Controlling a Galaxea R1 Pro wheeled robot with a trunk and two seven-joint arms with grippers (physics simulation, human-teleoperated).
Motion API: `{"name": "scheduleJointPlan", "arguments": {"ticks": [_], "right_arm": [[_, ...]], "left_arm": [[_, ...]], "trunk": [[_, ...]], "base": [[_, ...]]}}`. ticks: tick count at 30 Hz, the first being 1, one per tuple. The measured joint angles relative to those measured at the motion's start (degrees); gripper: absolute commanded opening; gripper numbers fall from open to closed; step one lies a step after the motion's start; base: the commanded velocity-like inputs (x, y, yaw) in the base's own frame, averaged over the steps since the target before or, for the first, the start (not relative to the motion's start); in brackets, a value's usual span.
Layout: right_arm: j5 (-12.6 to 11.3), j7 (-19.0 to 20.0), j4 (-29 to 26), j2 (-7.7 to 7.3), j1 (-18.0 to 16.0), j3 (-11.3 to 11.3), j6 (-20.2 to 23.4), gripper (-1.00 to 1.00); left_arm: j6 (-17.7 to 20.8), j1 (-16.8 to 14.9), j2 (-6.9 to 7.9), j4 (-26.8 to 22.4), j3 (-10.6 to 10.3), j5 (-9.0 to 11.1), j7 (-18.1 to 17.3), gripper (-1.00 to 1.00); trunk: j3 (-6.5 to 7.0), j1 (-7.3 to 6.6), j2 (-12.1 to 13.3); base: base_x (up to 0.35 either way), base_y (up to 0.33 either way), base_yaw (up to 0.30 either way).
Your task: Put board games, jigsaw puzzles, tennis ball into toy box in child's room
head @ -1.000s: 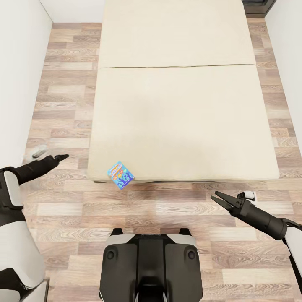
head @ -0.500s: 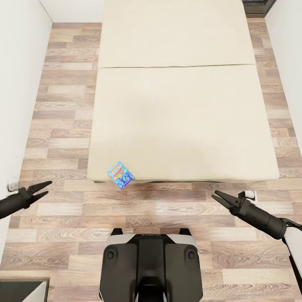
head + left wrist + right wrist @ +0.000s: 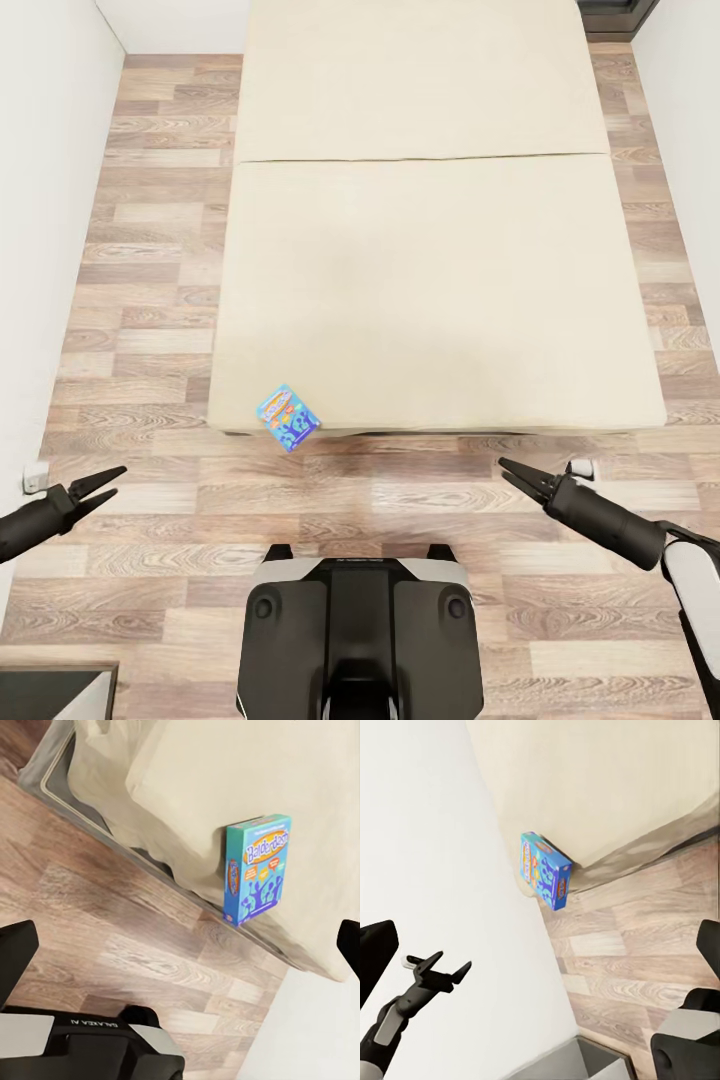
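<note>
A light-blue board game with an orange logo lies flat on the cream bed, jutting over its near edge, close to its left corner. The left wrist view shows the board game lying flat on the mattress, and the right wrist view shows the board game from the side. My left gripper hangs open over the floor, left of and nearer to me than the box. My right gripper is open too, off to the box's right. Both hold nothing. The left gripper also appears in the right wrist view.
Wood-plank floor runs beside and in front of the bed. White walls close in on the left and right. My base sits just before the bed's near edge. A grey-edged corner shows at the lower left.
My left arm has swung back and down toward me, its gripper now lower in the head view. The right gripper has edged slightly left and forward. The board game has not moved.
</note>
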Motion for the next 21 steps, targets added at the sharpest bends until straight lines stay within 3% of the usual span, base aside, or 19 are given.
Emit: {"name": "scheduleJointPlan", "arguments": {"ticks": [1,3,11,21], "right_arm": [[0.0,-2.1,-0.1,1.30,0.0,0.0,0.0,1.00],[0.0,-2.6,-0.1,1.64,0.0,0.0,0.0,1.00],[0.0,-3.2,0.0,1.96,0.0,0.0,-0.5,1.00],[0.1,-3.1,0.1,2.48,0.0,0.2,-4.8,1.00]], "left_arm": [[-0.3,0.1,-0.17,0.0,0.1,-0.1,-0.3,1.00],[-0.4,0.2,-0.20,0.0,0.1,-0.1,-0.3,1.00],[-0.4,0.2,-0.22,0.0,0.2,0.0,-0.4,1.00],[-0.6,0.2,-0.24,0.0,0.3,-0.1,-0.3,1.00]], "trunk": [[0.00,0.00,0.0],[0.00,0.00,0.0],[0.00,0.00,0.0],[0.43,0.00,0.0]], "base": [[0.005,0.053,0.000],[0.045,0.084,0.000],[0.033,0.031,0.000],[0.001,0.001,0.000]]}}
